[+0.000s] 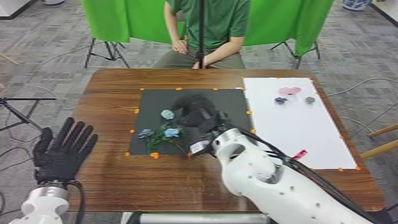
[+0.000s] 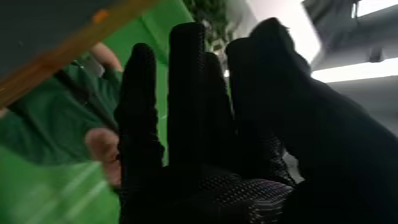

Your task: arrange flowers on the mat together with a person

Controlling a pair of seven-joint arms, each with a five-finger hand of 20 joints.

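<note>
Head view | R hand (image 1: 193,111) over blk mat (image 1: 153,106), fingers straight, grip unclear | L hand (image 1: 60,159) splayed

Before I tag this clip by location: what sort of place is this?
Probably a robotics lab or test room: a white jointed robot arm works over a brown wooden table, and green fabric backdrops hang on black stands behind it.

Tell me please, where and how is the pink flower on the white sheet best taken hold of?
Probably from above, pinching the pink flower at its left and right edges: it lies low on the white sheet, and two small dark pieces sit close on its near side.
</note>
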